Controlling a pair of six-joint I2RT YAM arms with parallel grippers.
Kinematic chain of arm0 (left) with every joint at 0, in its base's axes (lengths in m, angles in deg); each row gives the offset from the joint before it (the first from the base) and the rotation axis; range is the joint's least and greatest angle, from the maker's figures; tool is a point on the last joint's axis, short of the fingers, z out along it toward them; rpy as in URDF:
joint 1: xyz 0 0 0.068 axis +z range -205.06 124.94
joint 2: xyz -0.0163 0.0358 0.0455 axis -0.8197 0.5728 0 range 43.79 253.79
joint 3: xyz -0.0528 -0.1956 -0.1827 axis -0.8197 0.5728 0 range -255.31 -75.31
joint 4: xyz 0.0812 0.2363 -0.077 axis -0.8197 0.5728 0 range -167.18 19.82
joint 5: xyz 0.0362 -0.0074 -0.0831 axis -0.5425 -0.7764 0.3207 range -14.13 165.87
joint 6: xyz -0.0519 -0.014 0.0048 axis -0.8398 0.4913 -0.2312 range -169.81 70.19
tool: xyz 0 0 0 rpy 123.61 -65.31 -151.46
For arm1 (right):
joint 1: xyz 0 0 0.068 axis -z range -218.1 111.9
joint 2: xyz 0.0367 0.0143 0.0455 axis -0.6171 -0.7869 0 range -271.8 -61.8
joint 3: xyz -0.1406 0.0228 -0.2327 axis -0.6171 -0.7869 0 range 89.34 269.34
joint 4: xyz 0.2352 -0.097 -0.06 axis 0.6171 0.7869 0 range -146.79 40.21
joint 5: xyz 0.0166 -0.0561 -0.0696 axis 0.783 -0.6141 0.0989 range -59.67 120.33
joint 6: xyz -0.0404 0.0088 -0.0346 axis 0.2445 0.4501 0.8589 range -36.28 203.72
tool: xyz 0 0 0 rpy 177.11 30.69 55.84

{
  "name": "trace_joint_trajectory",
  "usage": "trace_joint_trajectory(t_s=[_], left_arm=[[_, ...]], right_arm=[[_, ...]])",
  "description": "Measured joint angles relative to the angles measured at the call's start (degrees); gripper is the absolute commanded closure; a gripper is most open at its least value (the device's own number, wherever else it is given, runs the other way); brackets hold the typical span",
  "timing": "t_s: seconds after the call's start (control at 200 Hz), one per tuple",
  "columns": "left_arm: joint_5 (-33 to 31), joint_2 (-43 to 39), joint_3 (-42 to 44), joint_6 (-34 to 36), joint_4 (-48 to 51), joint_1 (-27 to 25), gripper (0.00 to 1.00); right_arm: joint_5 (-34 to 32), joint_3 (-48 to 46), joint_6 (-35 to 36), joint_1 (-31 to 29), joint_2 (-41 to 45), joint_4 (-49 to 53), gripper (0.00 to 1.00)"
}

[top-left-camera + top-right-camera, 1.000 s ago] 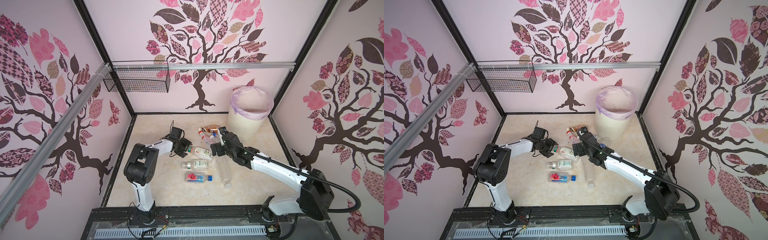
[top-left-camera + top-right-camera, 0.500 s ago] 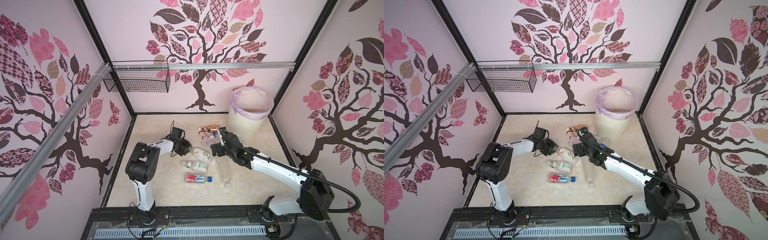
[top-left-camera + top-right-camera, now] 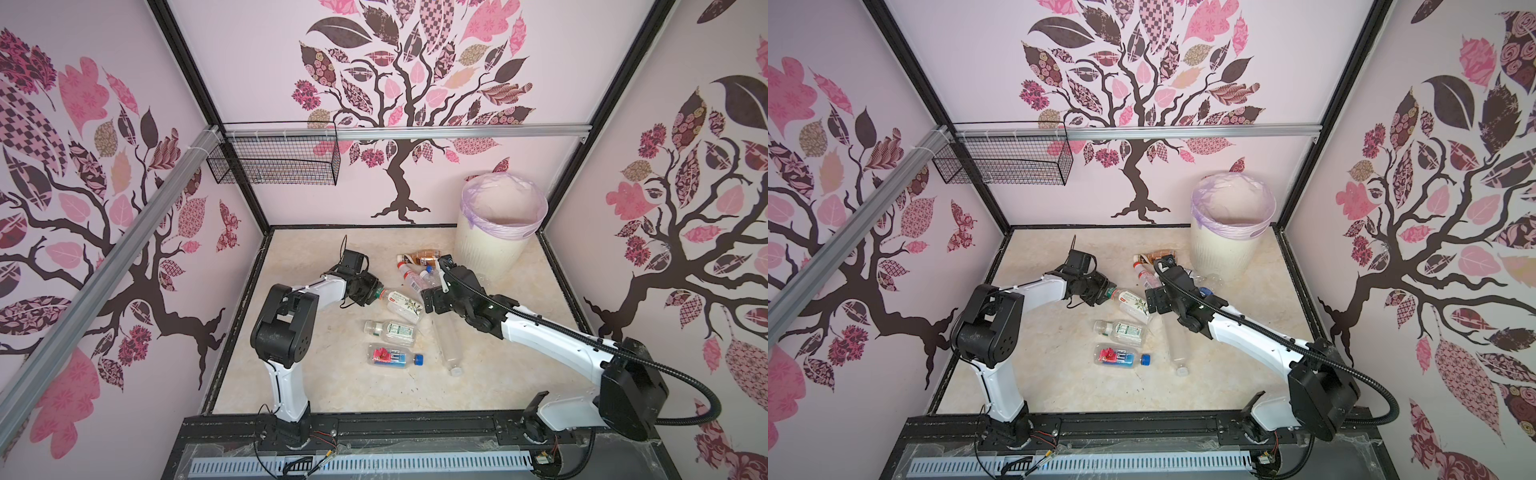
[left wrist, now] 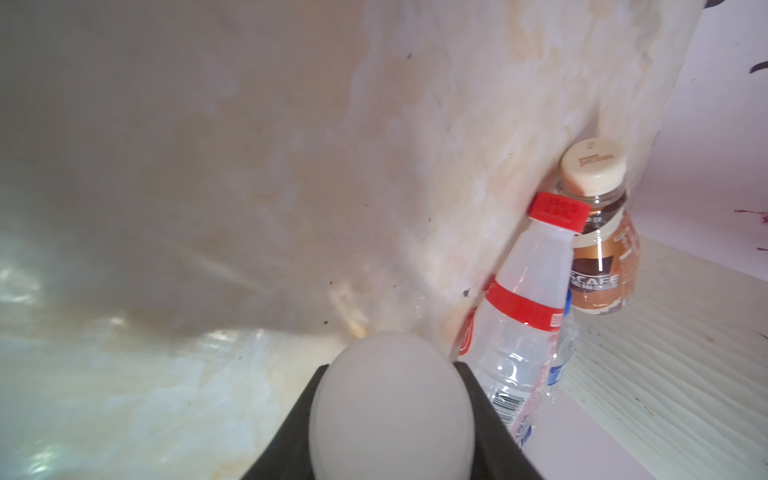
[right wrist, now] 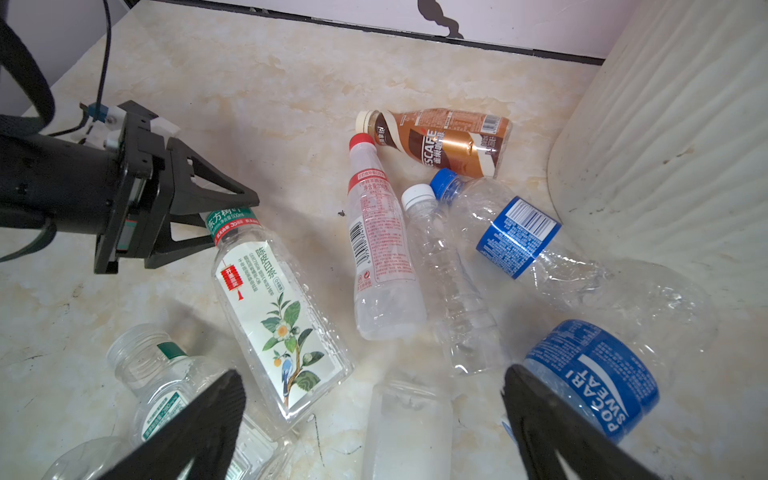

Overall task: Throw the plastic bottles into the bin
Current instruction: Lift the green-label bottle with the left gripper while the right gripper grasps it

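Gripping job at the neck: left pincer (image 5: 230,222) is closed around the green-labelled neck of the tea bottle (image 5: 274,307), just under the cap. The bottle lies on its side on the desk (image 3: 332,386), mid-surface and not lifted. The bin (image 3: 490,249) stands in the far right corner, well apart from it.

Right pincer (image 5: 372,374) hangs over the pile with jaws spread wide, holding nothing.

Handling, as a judgement:
- The tea bottle looks empty, so very light.
- Its clear thin walls will likely dent or crackle under squeeze, and the glossy label is slippery.
- The neck is the stiff part and the collar gives a stop, so it makes a good hold. The body may swing when raised.

Other bottles on the desk near the bin:
- Nescafé bottle (image 5: 449,141), touching the red-capped bottle (image 5: 378,249) at the caps.
- A crushed blue-label bottle (image 5: 519,237), soft and already deformed, so best taken at the neck.
- Pocari Sweat bottle (image 5: 594,374), beside a right fingertip.

A blue-capped bottle (image 3: 395,357) and a long clear bottle (image 3: 446,340) lie nearer the front.
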Motion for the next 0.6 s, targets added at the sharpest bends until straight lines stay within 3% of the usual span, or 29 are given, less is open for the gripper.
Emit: trace_joint_trajectory(t_s=[0.295,0.6], left_arm=[[-1.20,-1.27,-8.46,8.55,6.78,0.42,0.70],[-5.35,-7.06,-16.98,18.88,16.15,0.24,0.69]], right_arm=[[2.16,0.17,1.49,0.00,0.00,-0.02,0.01],[6.21,6.21,3.34,-0.02,-0.96,-0.44,0.00]])
